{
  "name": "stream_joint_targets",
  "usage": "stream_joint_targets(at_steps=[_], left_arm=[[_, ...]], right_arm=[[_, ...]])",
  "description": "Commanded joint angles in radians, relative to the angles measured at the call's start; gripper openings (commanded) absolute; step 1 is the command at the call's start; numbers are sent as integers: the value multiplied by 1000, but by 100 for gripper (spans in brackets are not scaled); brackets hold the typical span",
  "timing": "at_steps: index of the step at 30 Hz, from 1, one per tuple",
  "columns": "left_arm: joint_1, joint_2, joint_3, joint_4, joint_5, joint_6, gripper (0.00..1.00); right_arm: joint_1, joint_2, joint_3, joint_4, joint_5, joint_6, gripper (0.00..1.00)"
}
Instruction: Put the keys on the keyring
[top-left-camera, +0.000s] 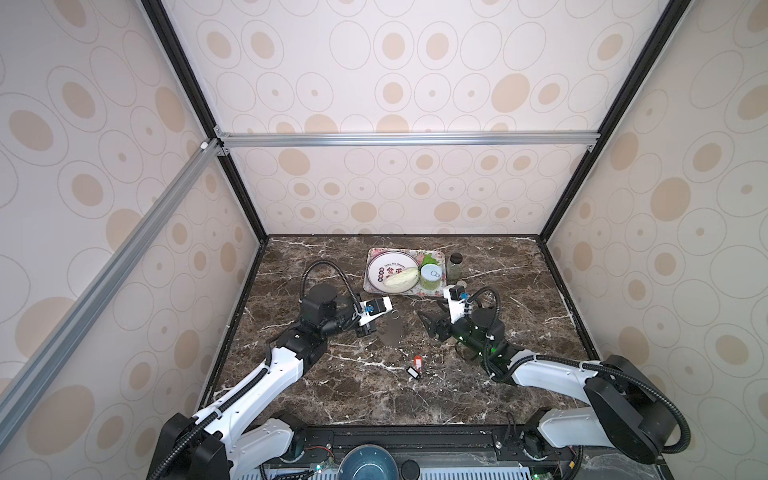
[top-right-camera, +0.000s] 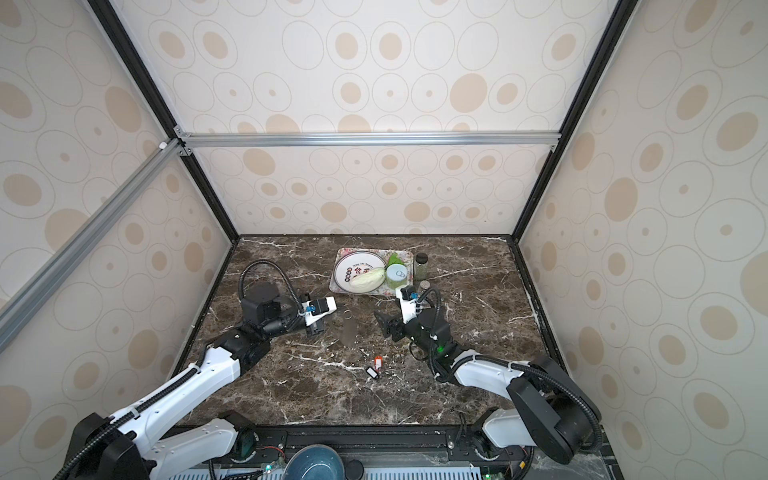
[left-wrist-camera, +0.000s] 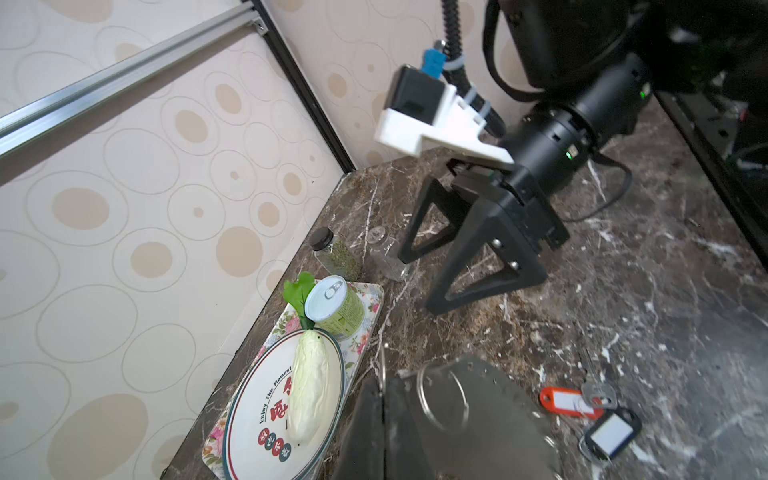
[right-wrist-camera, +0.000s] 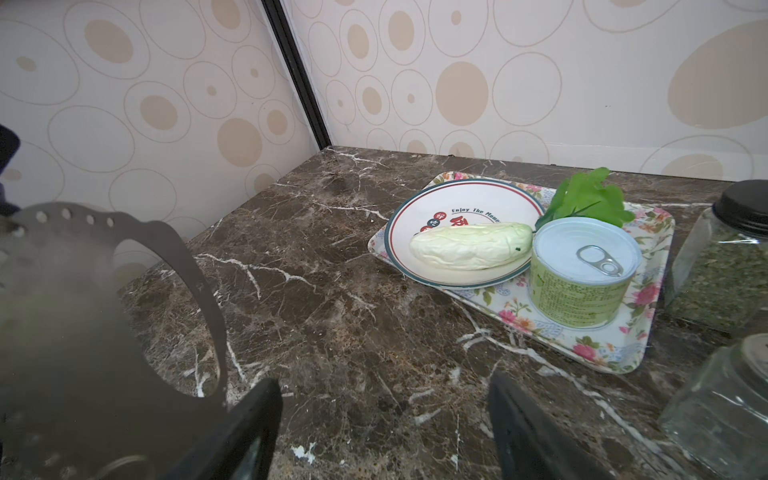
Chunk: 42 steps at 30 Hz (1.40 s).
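Observation:
The keyring (top-left-camera: 392, 332), a thin grey oval plate with small rim holes, hangs blurred over the table's middle in both top views (top-right-camera: 350, 332). My left gripper (left-wrist-camera: 382, 399) is shut on a thin wire loop at its edge. My right gripper (right-wrist-camera: 384, 415) stands open just right of the plate (right-wrist-camera: 83, 311), with nothing between its fingers; the plate's edge overlaps one finger in the right wrist view. The keys lie on the marble nearer the front: one with a red-orange tag (top-left-camera: 418, 363), one with a black, white-labelled tag (top-left-camera: 412, 372). In the left wrist view they lie together (left-wrist-camera: 571, 401).
A floral tray (right-wrist-camera: 602, 357) at the back holds a white plate (top-left-camera: 380, 266) with a cabbage (top-left-camera: 401, 276), a green can (top-left-camera: 431, 274) and a leaf. A herb jar (top-left-camera: 456, 266) and a clear shaker (left-wrist-camera: 386, 253) stand beside it, close to my right wrist.

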Motion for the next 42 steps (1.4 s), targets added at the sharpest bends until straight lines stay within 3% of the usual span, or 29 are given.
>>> stream_joint_targets(at_steps=[1,4,7,9,12,17,20,27,32,42], left_arm=[[8,12,51,181,31,-206,0],[8,28,78,216,31,-263,0],[7,38,111,212,-43,-323,0],[7,18,128,210,-149,-494,0],[-2,-49,129,180,-175,-659,0],[-26,-232,-134,320,-533,-716,0],[-28,-284,-166,294,-527,-637,0],[-56,-304,-254,372,-519,-679,0],[-91,-281,-332,444,-539,-608,0],[-104,-313,-382,511,-497,-543,0]], right_arm=[[-4,-25,-27,34,27,-16,80],[-5,-33,-55,81,47,-18,80],[-5,-16,-69,124,66,-16,79],[-4,8,-68,152,76,-12,79],[-4,47,-47,168,71,-8,79],[-4,81,-39,206,65,2,79],[-5,63,-47,191,66,0,79],[-5,74,-45,191,117,-3,79],[-4,94,-69,212,160,-20,79],[-3,149,-111,270,119,-50,79]])
